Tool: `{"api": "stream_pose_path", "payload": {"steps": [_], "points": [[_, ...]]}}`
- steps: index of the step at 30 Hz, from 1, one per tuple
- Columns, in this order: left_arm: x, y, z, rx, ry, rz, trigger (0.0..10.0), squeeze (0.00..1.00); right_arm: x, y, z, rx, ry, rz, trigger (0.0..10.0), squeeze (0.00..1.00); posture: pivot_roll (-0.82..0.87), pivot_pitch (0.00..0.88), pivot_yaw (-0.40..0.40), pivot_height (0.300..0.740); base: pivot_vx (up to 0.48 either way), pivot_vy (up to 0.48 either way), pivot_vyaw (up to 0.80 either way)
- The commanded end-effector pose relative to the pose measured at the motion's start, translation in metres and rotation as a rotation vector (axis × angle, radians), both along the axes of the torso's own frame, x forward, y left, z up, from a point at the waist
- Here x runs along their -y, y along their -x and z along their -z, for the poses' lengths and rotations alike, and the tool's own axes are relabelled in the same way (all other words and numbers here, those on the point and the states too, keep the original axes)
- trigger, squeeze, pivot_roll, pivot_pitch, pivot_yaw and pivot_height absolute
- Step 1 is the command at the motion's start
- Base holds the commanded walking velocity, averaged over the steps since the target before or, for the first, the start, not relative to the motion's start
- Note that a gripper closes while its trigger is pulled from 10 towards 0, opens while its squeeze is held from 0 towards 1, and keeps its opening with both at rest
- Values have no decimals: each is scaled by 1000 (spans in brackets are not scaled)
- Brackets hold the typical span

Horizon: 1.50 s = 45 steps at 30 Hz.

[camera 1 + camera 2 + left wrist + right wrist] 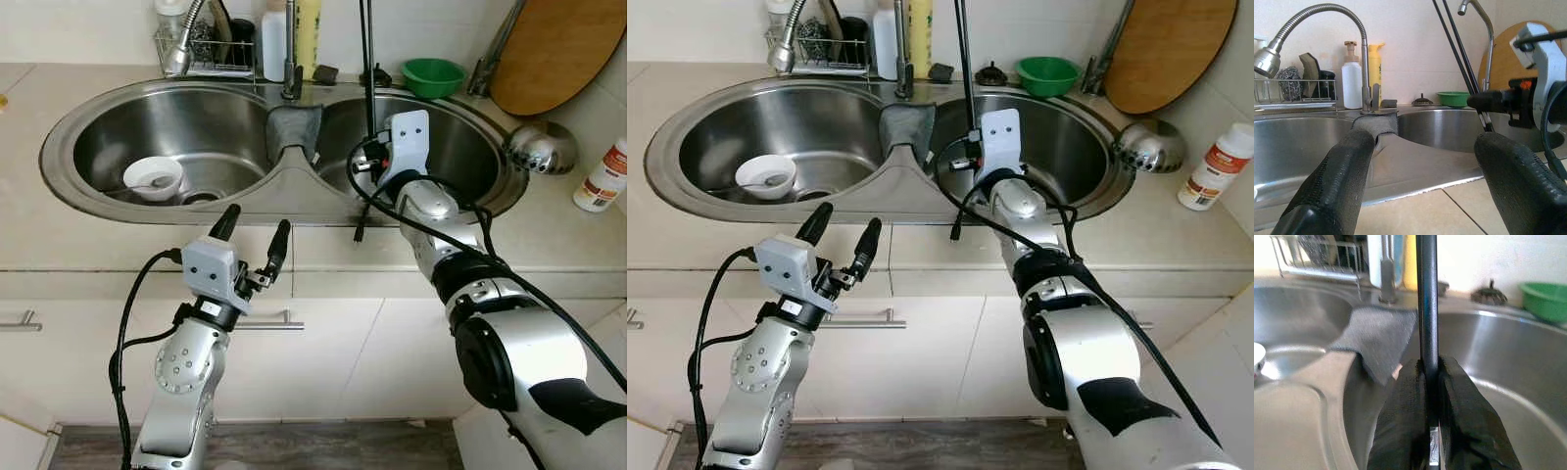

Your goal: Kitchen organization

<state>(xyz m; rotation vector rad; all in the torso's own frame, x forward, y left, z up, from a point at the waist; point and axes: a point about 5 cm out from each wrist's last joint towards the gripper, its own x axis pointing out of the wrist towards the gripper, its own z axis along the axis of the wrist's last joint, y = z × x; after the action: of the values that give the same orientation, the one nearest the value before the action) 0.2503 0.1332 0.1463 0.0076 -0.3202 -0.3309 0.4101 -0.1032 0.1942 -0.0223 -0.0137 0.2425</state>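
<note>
Clenching a pair of long thin black chopsticks [368, 88] upright at centre frame over the double steel sink [88, 186], the right gripper [1431, 396] seems mid-carry — next, a careful set-down — while the left gripper [253, 235] waits spread, empty.

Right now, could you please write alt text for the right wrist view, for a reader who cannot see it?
The right gripper is shut on a thin black rod that stands upright above the right sink basin. A grey cloth hangs over the divider between the basins, and a green bowl sits behind on the counter.
</note>
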Motion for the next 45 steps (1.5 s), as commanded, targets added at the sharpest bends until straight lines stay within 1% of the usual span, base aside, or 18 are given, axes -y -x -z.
{"api": "stream_pose_path", "payload": {"steps": [1,2,3,4,5,9,10,11,12,18,19,20,22,23,30,40,44,45], "points": [[5,2,-1,-2,2,36,10000,0,4,-1,7,-60,10,35,10000,0,64,3,-73,740,0,0,0],[7,3,-1,-4,4,50,10000,0,6,0,13,-94,17,54,10000,0,64,3,-73,740,0,0,0],[7,3,-1,-4,4,50,10000,0,6,0,13,-94,17,54,10000,0,64,3,-73,740,0,0,0],[9,3,-1,-5,3,61,10000,0,8,1,21,-133,47,72,10000,0,62,2,-70,740,0,0,0],[10,3,-1,-6,3,66,10000,0,9,2,24,-148,58,80,10000,0,62,2,-70,740,0,0,0],[11,3,-1,-5,-1,74,10000,0,12,3,30,-180,62,101,10000,0,69,0,-73,740,0,0,0],[11,3,-1,-5,-1,74,10000,0,15,3,31,-188,35,120,10000,0,71,0,-74,740,0,0,0],[11,3,0,-7,-2,70,10000,0,20,3,31,-188,-17,153,10000,0,80,2,-78,740,0,0,0],[11,3,0,-7,-2,68,10000,0,22,2,30,-187,-37,163,10000,0,80,2,-78,740,0,0,0],[10,4,1,-12,-1,63,10000,0,24,1,26,-172,-59,172,10000,0,77,5,-81,740,0,0,0],[11,4,1,-13,0,64,10000,0,25,1,25,-169,-62,172,10000,16,75,5,-81,740,0,0,0],[11,4,1,-13,0,66,10000,0,25,1,25,-165,-68,171,10000,369,75,5,-81,740,0,0,0],[12,4,1,-14,1,68,10000,0,26,1,25,-161,-73,171,10000,369,75,5,-81,740,0,0,0],[12,4,1,-14,1,69,10000,0,26,1,25,-157,-80,169,10000,1000,74,2,-81,740,0,0,0],[12,3,2,-14,1,73,10000,0,26,1,22,-129,-89,156,10000,1000,70,0,-75,740,0,0,0],[12,3,3,-15,-1,73,10000,0,25,3,25,-114,-110,122,10000,1000,71,0,-74,740,0,0,0],[11,4,3,-17,0,68,10000,0,25,2,18,-64,-140,100,10000,1000,71,0,-76,740,0,0,0],[10,4,3,-18,0,66,10000,0,24,2,14,-23,-161,82,10000,1000,69,0,-77,740,0,0,0]]}}
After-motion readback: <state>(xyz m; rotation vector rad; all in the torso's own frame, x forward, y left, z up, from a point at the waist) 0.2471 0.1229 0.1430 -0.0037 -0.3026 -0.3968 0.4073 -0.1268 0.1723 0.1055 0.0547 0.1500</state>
